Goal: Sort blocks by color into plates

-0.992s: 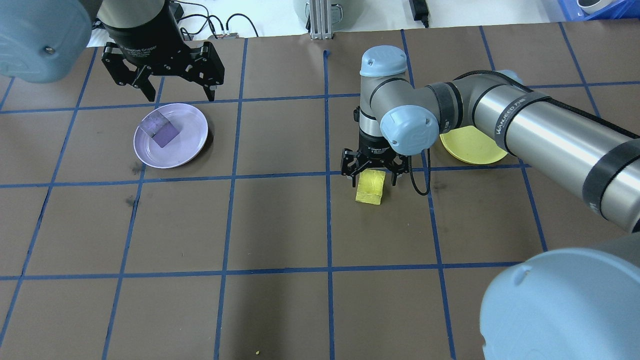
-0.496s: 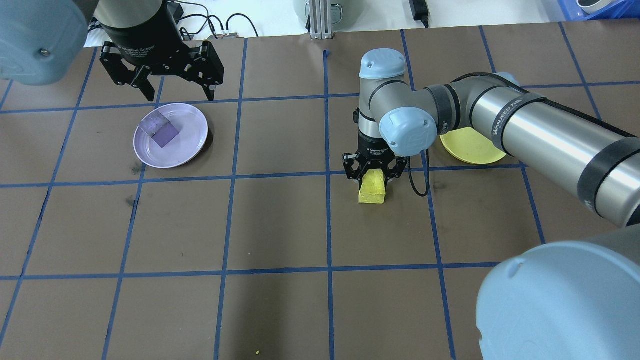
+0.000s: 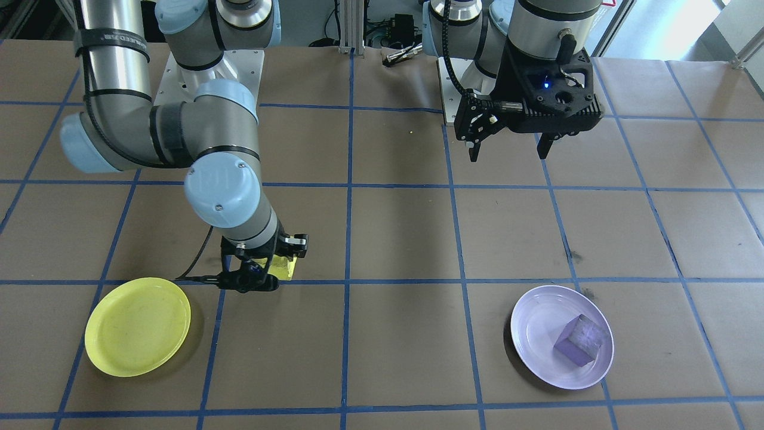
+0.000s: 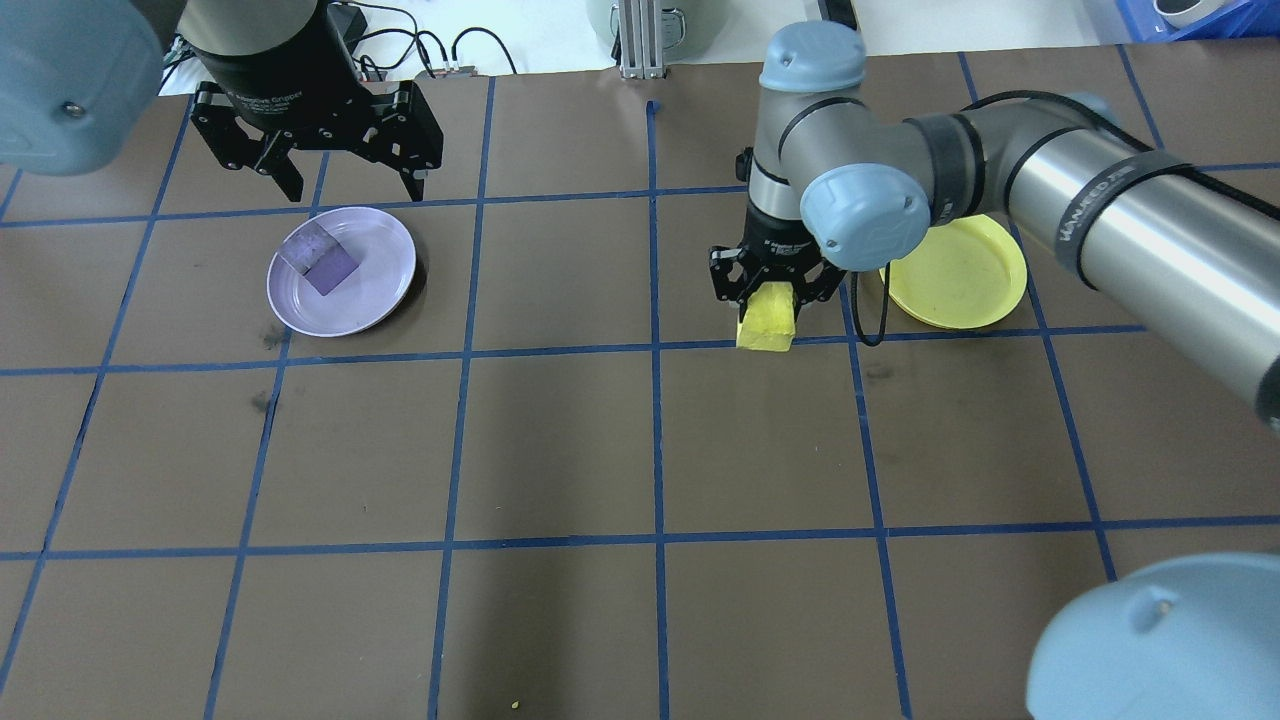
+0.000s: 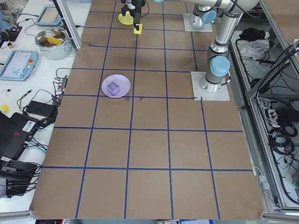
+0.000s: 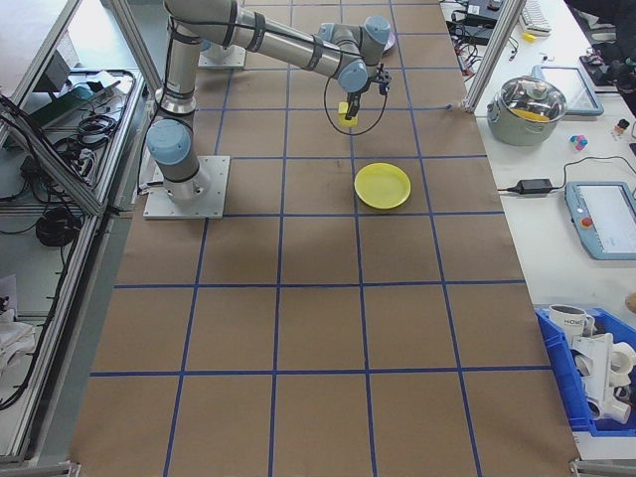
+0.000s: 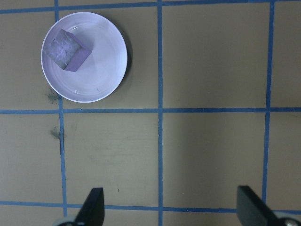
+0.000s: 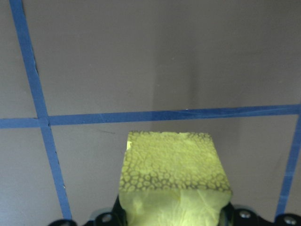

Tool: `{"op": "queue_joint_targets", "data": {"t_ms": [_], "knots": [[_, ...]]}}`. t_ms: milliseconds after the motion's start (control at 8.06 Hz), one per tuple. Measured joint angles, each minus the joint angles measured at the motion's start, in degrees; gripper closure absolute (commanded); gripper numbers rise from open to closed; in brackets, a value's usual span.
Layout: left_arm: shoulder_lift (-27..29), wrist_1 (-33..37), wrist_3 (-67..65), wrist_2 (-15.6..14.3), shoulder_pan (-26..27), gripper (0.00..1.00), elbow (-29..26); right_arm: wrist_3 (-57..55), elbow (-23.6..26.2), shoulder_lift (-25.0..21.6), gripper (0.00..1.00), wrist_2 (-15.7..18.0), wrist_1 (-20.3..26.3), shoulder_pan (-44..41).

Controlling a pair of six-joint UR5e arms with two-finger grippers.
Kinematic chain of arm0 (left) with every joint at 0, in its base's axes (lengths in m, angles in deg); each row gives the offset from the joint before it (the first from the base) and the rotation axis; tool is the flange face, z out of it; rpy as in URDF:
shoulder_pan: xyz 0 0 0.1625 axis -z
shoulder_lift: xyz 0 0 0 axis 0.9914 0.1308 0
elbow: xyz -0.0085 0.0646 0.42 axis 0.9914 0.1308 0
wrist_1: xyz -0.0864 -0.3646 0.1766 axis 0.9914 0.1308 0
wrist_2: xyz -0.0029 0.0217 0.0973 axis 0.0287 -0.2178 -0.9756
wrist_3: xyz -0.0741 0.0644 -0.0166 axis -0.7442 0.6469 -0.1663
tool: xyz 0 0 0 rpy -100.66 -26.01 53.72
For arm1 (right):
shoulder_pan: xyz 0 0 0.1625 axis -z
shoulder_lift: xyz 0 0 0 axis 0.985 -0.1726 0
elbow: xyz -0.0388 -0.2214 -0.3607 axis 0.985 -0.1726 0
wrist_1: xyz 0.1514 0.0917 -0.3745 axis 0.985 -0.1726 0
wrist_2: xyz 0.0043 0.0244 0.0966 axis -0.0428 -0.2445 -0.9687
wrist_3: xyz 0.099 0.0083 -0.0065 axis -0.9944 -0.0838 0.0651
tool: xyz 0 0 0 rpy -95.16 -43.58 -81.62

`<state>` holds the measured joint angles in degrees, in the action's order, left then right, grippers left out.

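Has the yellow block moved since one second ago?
Yes. In the overhead view the yellow block, held in the right gripper, now lies over the blue tape line, nearer the yellow plate.

Your right gripper (image 4: pixel 768 290) points straight down near table center, fingers clamped on the yellow block (image 4: pixel 767 320). Your left gripper (image 4: pixel 320 160) hangs high at 10 o'clock, fingers spread wide.

Desk (image 4: pixel 560 450) is being shown as brown, gridded with blue tape lines (image 4: pixel 655 440). Yellow block (image 4: pixel 767 318) is being seen with a crackled, mottled face pattern; yellow plate (image 4: pixel 960 275) is plain bright yellow. Purple block (image 4: pixel 320 260) is being shown darker than the pale lavender plate (image 4: pixel 380 290). Both pincers, left (image 4: pixel 345 190) and right (image 4: pixel 775 295), are being rendered black; arms silver with light-blue caps.
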<state>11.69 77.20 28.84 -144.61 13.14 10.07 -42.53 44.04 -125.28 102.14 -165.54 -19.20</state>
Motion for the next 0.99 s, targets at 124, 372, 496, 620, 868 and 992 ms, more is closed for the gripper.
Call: {"op": "queue_joint_targets", "data": {"t_ms": [124, 372, 496, 620, 868, 992], "knots": [[-0.12, -0.02, -0.07, -0.08, 0.0, 0.0, -0.03, 1.49, -0.9, -1.71, 1.0, 0.64, 0.01, 2.62], [-0.25, 0.03, -0.14, -0.2, 0.0, 0.0, -0.35, 7.48, -2.22, -3.34, 1.0, 1.85, -0.38, 9.25], [-0.24, 0.07, -0.14, -0.22, 0.0, 0.0, -0.26, 12.07, -2.5, -3.28, 1.0, 2.22, -1.81, 12.59], [-0.21, 0.14, -0.13, -0.22, 0.0, 0.0, -0.15, 16.66, -2.67, -2.87, 1.0, 2.41, -3.51, 15.74], [-0.16, 1.08, -0.13, -0.16, -0.03, 0.0, 0.05, 22.09, -2.74, -0.25, 1.0, 2.8, -7.05, 19.43], [-0.15, 1.45, -0.13, -0.15, -0.03, 0.0, 0.09, 24.47, -2.66, 1.72, 1.0, 4.29, -9.95, 20.08]]}}
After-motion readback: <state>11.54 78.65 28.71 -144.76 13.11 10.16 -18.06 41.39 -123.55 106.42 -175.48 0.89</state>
